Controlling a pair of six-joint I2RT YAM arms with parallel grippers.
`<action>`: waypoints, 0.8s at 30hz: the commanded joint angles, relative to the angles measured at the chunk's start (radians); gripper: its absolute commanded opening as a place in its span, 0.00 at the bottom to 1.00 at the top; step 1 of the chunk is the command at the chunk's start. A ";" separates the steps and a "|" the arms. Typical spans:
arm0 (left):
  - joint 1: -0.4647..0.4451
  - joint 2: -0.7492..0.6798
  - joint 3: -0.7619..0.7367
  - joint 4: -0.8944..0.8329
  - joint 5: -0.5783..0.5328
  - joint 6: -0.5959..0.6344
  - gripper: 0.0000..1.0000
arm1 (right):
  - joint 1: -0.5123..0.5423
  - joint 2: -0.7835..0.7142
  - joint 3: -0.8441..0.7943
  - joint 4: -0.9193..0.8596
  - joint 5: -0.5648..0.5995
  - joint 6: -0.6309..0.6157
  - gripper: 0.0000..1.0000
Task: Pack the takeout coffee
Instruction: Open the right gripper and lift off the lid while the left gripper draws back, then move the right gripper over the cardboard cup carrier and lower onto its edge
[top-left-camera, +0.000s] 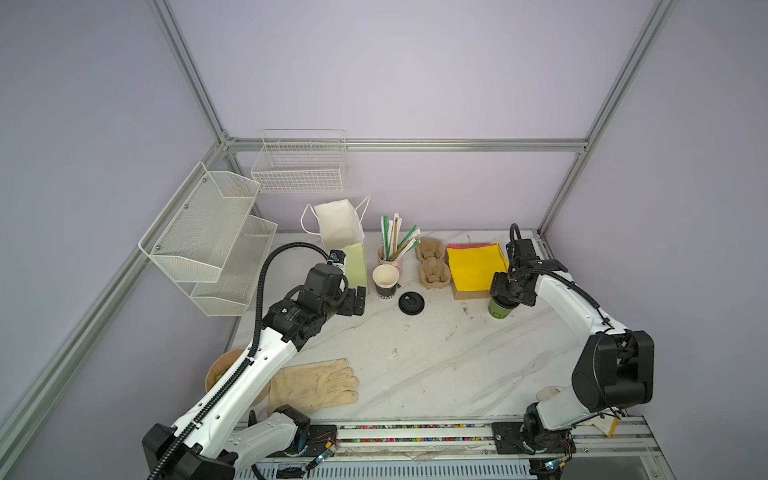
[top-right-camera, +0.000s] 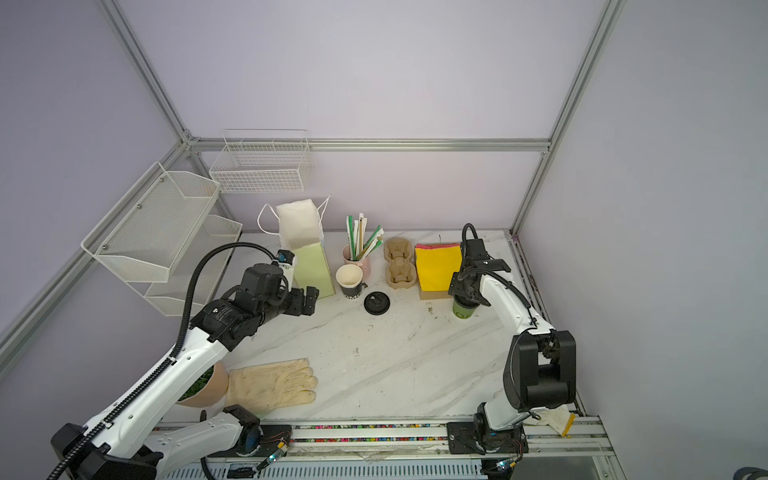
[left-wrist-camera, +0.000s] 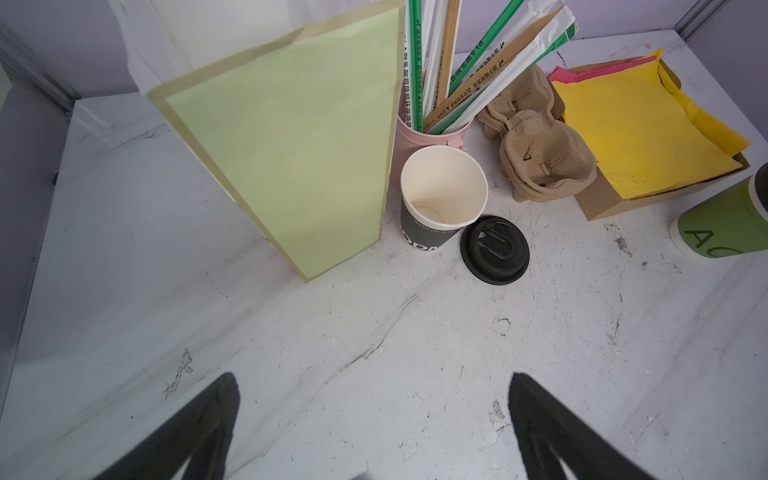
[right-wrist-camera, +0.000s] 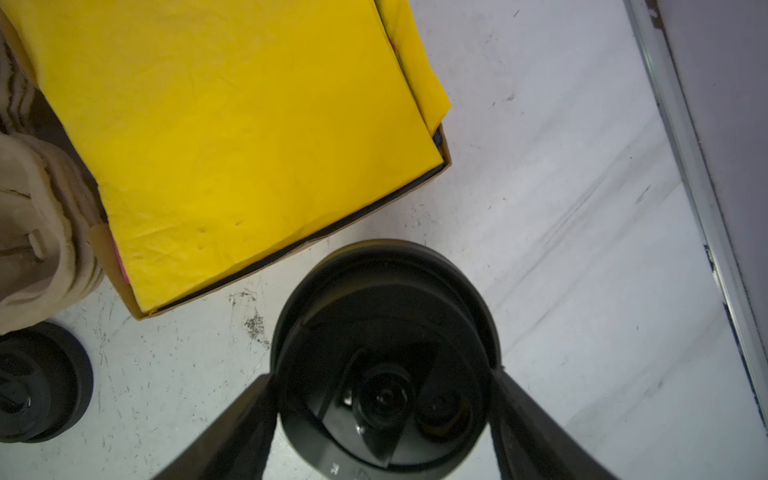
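Your right gripper (right-wrist-camera: 382, 378) slants down over the takeout coffee (top-left-camera: 500, 311), with one finger on each side of its black lid (right-wrist-camera: 382, 324). In the right wrist view both fingers sit right at the lid's rim, but you cannot tell whether they are pinching it or only flanking it. The cup stands upright on the marble table (top-left-camera: 415, 353), on the right of both top views, just in front of the cardboard box of yellow paper (left-wrist-camera: 640, 133).

The cup's green wall carries dark green letters. "AC" is all that reads in the left wrist view, because the rest runs out of frame.

Your left gripper (left-wrist-camera: 372, 377) is spread wide with nothing between its fingers. It hovers above bare table, facing the tall green paper bag (left-wrist-camera: 291, 145).

Beside that bag stands the open black cup (left-wrist-camera: 419, 237). It has large white letters cut off at the base, "OPA" as far as they show, and a small line of print above them that is too fine to read. A loose lid (left-wrist-camera: 494, 249) lies flat against its foot.

Behind it is the pink cup (left-wrist-camera: 409, 145) of wrapped straws (left-wrist-camera: 478, 62). One green-striped wrapper reads "PLA", and Chinese characters run along the others. Next to it is a stack of pulp cup carriers (left-wrist-camera: 544, 162).
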 joint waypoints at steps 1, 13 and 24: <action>0.004 -0.017 -0.032 0.024 -0.007 0.013 1.00 | -0.003 -0.022 -0.011 0.007 0.022 -0.007 0.85; 0.004 -0.053 -0.032 0.041 -0.040 0.008 1.00 | -0.001 -0.088 0.075 -0.004 0.015 -0.010 0.88; 0.011 -0.234 -0.024 0.119 -0.132 -0.078 1.00 | 0.094 -0.171 0.101 0.025 -0.064 -0.036 0.89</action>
